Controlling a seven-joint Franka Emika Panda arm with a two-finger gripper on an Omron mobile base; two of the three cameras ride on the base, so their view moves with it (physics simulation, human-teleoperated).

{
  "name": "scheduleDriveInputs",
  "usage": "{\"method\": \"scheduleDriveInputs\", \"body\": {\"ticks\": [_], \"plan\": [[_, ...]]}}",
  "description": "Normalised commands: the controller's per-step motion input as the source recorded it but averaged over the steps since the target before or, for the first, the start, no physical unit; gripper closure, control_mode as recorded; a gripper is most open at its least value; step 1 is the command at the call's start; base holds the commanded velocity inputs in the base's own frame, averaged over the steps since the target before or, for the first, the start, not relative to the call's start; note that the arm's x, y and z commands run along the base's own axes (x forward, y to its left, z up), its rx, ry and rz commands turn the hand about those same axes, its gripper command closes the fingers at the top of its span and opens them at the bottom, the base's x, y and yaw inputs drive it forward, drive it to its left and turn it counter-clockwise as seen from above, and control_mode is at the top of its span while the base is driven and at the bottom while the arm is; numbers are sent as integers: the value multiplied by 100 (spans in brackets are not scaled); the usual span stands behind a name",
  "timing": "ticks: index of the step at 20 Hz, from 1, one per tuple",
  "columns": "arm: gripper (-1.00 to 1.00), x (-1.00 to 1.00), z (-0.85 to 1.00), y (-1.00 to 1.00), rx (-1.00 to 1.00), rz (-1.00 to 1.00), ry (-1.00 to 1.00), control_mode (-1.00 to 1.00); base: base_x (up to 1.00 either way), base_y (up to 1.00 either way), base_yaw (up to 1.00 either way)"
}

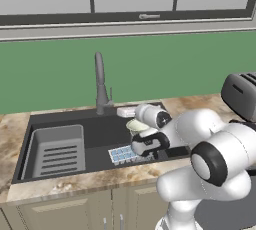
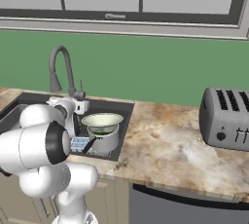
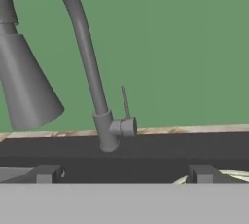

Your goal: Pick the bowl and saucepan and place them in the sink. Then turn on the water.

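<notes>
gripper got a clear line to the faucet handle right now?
Probably yes. In the hand view the open gripper faces the faucet's thin lever across the sink, with nothing between. The bowl and saucepan sit off to one side.

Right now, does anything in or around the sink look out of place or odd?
One thing: the bowl sits on top of the saucepan at the right end of the sink, covering its mouth like a lid. No water runs from the faucet yet. Nothing looks spilled or damaged.
</notes>
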Motion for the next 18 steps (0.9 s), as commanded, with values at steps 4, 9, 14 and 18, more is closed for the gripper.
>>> {"method": "scheduleDriveInputs", "body": {"ticks": [4,9,14,18], "plan": [[-100,0,3,0,-4,0,-1,-100,0,0,0],[-100,1,0,0,-5,0,-4,-100,0,0,0],[-100,10,0,0,-4,0,-4,-100,0,0,0],[-100,9,0,0,-3,0,-5,-100,0,0,0]]}}
